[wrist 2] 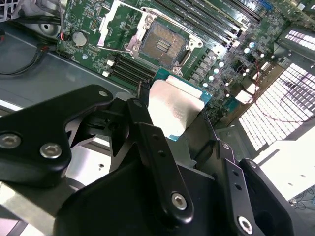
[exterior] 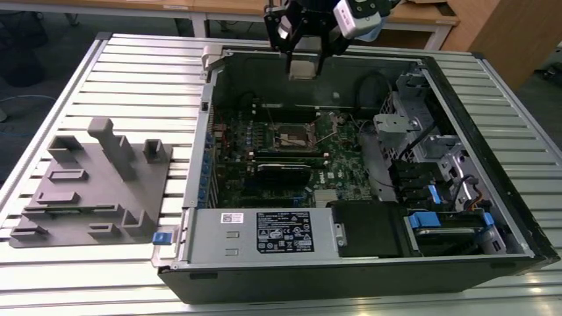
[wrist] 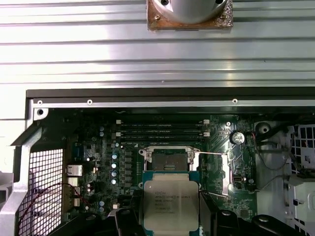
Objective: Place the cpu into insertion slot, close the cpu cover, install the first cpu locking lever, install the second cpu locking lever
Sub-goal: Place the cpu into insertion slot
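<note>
My gripper (exterior: 301, 66) hangs above the far end of the open computer case (exterior: 202, 171), shut on the cpu (exterior: 301, 70), a flat square chip with a dull silvery top. In both wrist views the cpu (wrist 2: 174, 105) (wrist: 171, 204) sits between the black fingers (wrist 2: 147, 137), held by its edges. The insertion slot (exterior: 293, 137) (wrist 2: 160, 45) (wrist: 170, 160) lies bare on the green board, below and ahead of the chip. Its cpu cover (wrist 2: 109, 22) (wrist: 227, 172) is swung open to one side, with a thin locking lever (wrist: 211, 154) raised beside it.
A grey power supply (exterior: 263, 230) fills the case's near end, and drive bays with blue tabs (exterior: 439, 197) line the exterior view's right. Long memory slots (wrist: 162, 129) run beside the socket. A grey parts fixture (exterior: 88, 191) rests on the slatted table (exterior: 131, 72) on the left.
</note>
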`<move>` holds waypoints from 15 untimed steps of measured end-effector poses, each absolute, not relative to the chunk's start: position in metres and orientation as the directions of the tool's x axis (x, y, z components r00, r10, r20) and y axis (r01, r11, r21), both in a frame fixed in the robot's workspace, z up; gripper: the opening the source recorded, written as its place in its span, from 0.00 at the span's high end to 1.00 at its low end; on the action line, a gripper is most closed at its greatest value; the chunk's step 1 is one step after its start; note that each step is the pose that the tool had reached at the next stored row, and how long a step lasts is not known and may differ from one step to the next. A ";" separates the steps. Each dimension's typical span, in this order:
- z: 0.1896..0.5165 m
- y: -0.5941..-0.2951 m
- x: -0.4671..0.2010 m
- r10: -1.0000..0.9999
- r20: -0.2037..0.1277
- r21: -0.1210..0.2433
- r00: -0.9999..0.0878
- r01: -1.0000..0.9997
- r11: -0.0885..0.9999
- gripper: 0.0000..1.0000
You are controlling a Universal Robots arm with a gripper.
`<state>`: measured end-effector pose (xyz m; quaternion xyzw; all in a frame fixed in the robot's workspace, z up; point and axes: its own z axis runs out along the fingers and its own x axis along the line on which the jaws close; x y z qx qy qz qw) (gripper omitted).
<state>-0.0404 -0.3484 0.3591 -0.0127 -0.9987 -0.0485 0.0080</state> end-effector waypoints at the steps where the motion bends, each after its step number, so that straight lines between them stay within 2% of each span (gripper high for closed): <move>1: 0.358 -0.348 -0.040 0.025 0.017 0.097 -1.000 0.026 0.995 0.46; 15: 0.356 -0.348 -0.040 0.025 0.017 0.097 -1.000 0.026 0.995 0.46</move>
